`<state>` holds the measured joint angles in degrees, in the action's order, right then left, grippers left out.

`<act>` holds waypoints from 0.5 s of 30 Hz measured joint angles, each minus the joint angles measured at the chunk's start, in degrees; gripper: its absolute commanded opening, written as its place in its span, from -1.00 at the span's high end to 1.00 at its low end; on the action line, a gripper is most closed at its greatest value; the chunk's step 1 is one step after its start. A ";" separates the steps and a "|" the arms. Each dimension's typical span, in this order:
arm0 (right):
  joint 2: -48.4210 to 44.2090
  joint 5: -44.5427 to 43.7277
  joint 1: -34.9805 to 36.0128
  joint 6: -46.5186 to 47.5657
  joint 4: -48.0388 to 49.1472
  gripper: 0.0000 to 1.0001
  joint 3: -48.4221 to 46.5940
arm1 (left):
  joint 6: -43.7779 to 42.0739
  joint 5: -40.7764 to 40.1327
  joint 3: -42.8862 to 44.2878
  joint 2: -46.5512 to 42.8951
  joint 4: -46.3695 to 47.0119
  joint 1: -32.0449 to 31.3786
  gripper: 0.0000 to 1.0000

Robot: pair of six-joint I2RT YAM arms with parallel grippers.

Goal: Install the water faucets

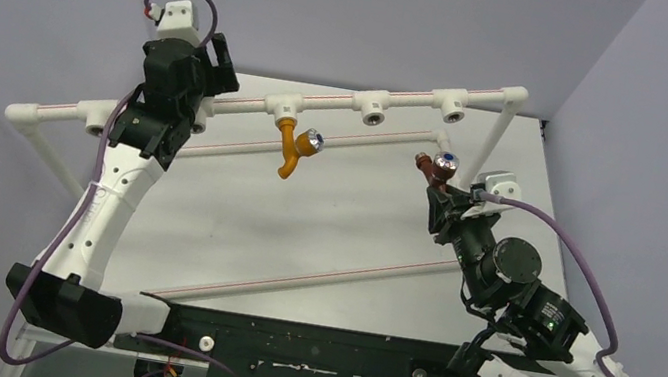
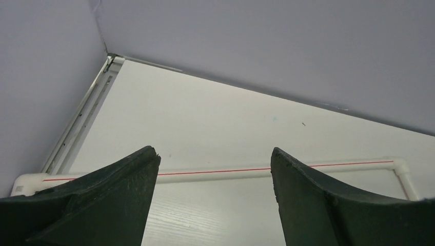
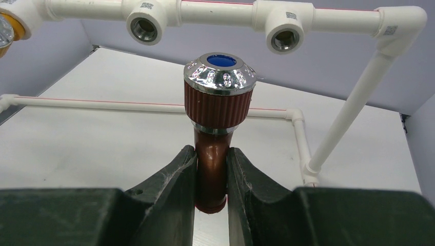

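Observation:
The orange-yellow faucet hangs from a white T socket on the raised pipe; its edge shows at the top left of the right wrist view. My right gripper is shut on the bent stem of the dark red-brown faucet. That faucet's silver knob with a blue cap points up, below and in front of two empty sockets. My left gripper stands open and empty by the left part of the pipe.
The white pipe frame spans the back of the table, with a low rail marked by a red line and a slanted support at the right. Grey walls close in behind and at both sides.

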<state>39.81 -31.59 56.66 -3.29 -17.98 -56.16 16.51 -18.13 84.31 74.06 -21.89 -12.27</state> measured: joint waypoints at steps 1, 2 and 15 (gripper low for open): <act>0.07 -0.17 0.00 0.15 0.02 1.00 0.00 | 0.11 -0.63 -1.25 -0.28 0.61 0.00 -0.54; 0.24 -0.42 0.00 0.48 0.17 1.00 0.00 | 0.20 -1.49 -2.78 -0.55 1.49 0.07 -0.54; 2.08 -3.78 -3.43 8.46 5.68 1.00 2.19 | 0.00 -5.05 -14.16 -6.21 17.86 0.07 -0.54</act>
<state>41.89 -35.38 53.23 5.17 -12.29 -53.98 16.51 -23.18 70.15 67.85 -4.03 -12.21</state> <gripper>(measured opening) 0.227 0.771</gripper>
